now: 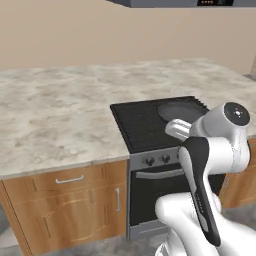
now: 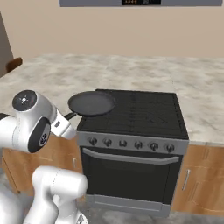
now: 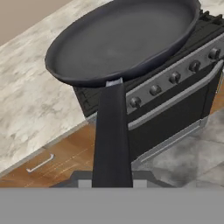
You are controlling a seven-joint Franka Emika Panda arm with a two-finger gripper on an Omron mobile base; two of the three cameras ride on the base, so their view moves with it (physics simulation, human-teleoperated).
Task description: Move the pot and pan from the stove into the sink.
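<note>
I am holding the pan [image 3: 122, 39] by its long black handle [image 3: 111, 135], so I can carry it without touching the round part. My claw [image 3: 111, 181] is clamped on the end of that handle. The pan is lifted up over the front left corner of the stove [image 2: 144, 116], sticking out past its edge toward the counter [image 2: 52, 78]. The pan is empty inside. I think the next job is taking it to the sink. The pan could tip, since I am holding it only by the handle end.
</note>
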